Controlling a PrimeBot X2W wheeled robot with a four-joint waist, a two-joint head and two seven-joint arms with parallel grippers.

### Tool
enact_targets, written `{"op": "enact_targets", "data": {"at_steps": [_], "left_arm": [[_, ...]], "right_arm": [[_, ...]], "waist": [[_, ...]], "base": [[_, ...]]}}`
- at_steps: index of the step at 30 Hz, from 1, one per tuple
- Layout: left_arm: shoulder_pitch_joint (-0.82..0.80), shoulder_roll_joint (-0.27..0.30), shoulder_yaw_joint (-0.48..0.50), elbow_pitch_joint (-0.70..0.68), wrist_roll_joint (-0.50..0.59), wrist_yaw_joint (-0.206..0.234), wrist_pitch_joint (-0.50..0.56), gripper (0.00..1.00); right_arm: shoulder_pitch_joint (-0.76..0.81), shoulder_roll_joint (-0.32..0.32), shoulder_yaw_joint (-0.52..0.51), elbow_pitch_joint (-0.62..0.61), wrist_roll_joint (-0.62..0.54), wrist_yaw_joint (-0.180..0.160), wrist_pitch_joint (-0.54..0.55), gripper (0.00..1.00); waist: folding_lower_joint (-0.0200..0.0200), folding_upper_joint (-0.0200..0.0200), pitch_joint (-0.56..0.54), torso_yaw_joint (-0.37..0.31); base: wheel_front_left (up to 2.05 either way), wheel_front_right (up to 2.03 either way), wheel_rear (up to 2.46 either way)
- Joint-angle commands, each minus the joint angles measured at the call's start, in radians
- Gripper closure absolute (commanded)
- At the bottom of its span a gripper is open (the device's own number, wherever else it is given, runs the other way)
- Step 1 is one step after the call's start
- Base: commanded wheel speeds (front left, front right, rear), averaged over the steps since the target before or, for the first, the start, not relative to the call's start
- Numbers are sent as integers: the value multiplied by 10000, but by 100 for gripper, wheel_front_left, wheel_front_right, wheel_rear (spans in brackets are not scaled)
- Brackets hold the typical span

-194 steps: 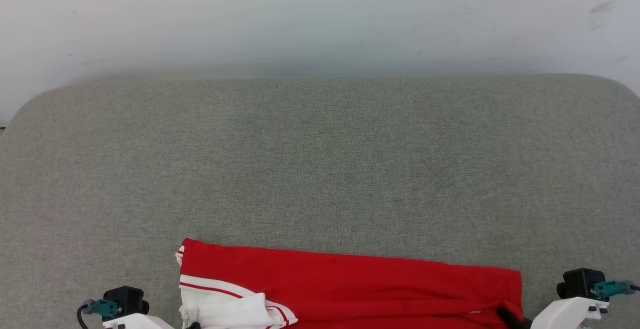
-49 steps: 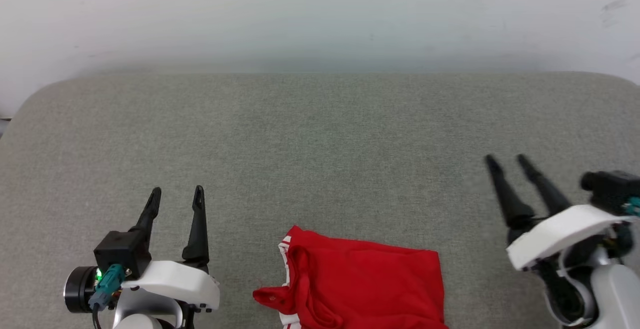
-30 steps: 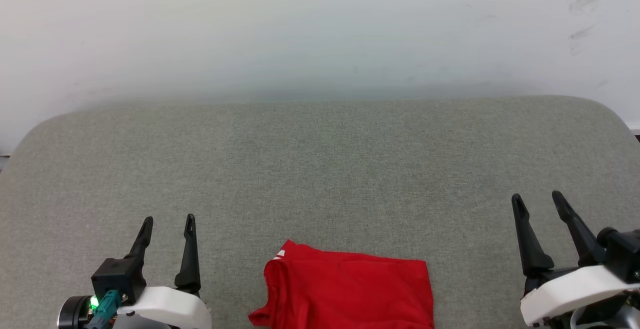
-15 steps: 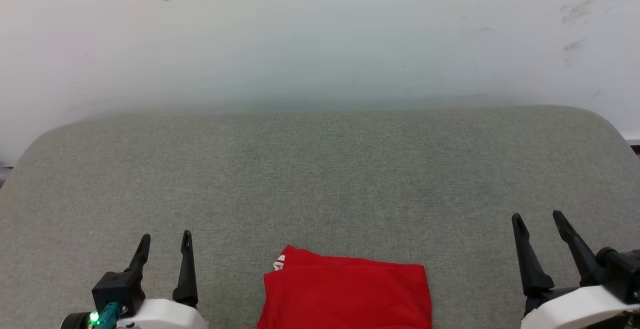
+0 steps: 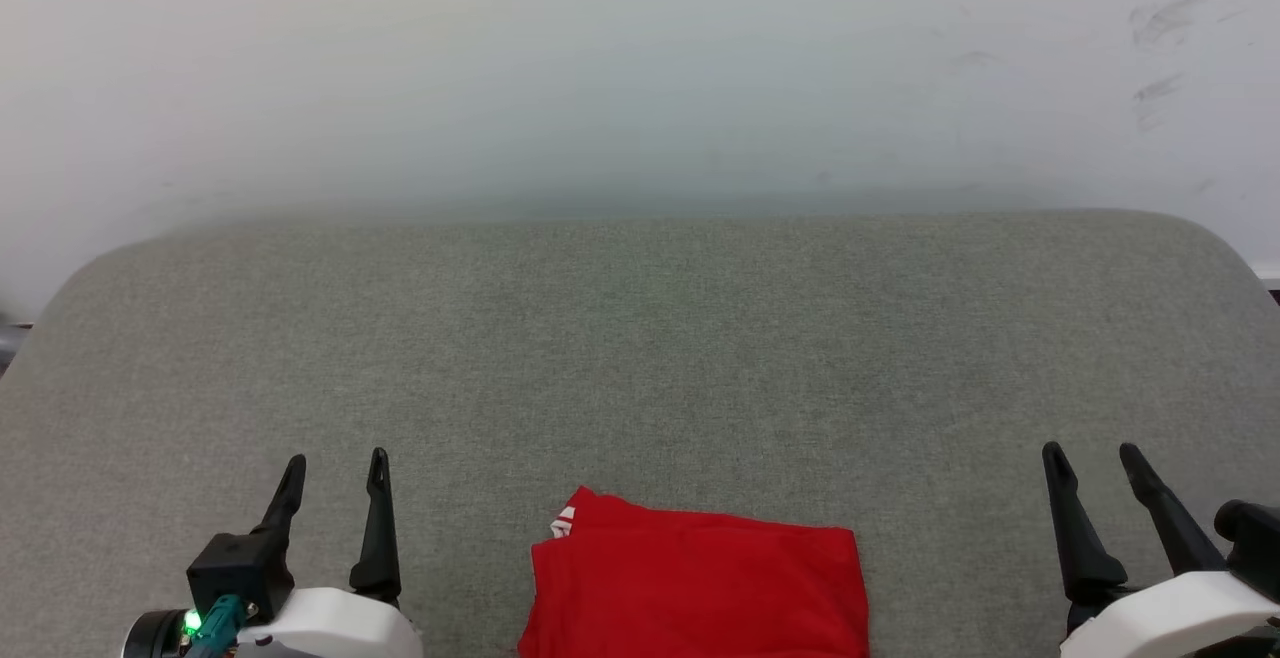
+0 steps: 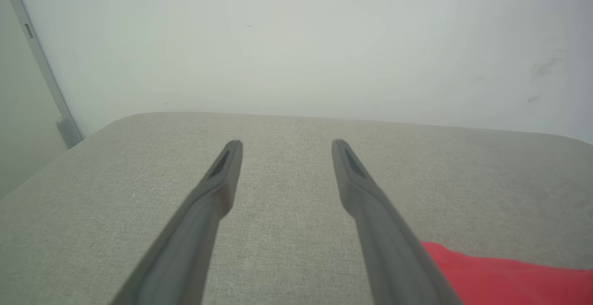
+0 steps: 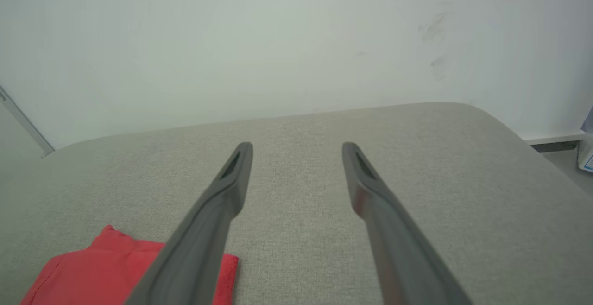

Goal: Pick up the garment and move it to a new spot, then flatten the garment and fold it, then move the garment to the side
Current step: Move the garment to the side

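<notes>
As the garment (image 5: 695,588) lies folded near centre, left gripper (image 5: 337,458) and right gripper (image 5: 1090,450) both gaping empty, you probably grasp its edge next, moving it aside.

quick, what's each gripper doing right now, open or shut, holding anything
Left gripper: open, holding nothing.
Right gripper: open, holding nothing.

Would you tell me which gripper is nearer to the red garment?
Left. The left gripper sits just left of the garment; the right gripper stands farther off to its right.
</notes>
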Motion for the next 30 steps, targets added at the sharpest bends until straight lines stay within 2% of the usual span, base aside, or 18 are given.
{"op": "enact_targets", "data": {"at_steps": [1, 5, 8, 11, 12, 16, 21, 30], "left_arm": [[-179, -54, 64, -84, 145, -76, -70, 0], [-325, -176, 185, -156, 320, -214, -65, 0], [-443, -223, 260, -270, 463, -304, -61, 0], [-486, -312, 326, -408, 604, -355, -61, 0], [-617, -396, 399, -526, 697, -405, -61, 0], [-823, -601, 493, -666, 877, -521, -61, 0], [-1206, -898, 591, -614, 1036, -786, -61, 0], [-1449, -1374, 975, -349, 1401, -1197, -60, 0]], "right_arm": [[56, 38, -90, 186, 228, -5, 147, 0], [-116, -275, -427, 726, 889, -5, 904, 0], [-154, -586, -541, 1098, 1470, -5, 1949, 0], [-134, -862, -309, 1294, 1993, -5, 3167, 0], [-106, -990, -17, 1289, 2283, -5, 3945, 0], [-54, -1064, 587, 1313, 2872, -5, 5187, 0], [-434, -1252, 1190, 1550, 3447, -5, 5710, 0], [-730, -1295, 2325, 2814, 4202, -9, 6237, 0]], "waist": [[1, 0, 60, 84], [1, 0, 222, 267], [1, 0, 378, 459], [1, 0, 580, 640], [1, 0, 808, 769], [1, 0, 1288, 1069], [1, 0, 1920, 1406], [1, 0, 2414, 1610]], "base": [[0, 0, 0], [0, 0, 0], [0, 0, 0], [0, 0, 0], [0, 0, 0], [0, 0, 0], [0, 0, 0], [0, 0, 0]]}}
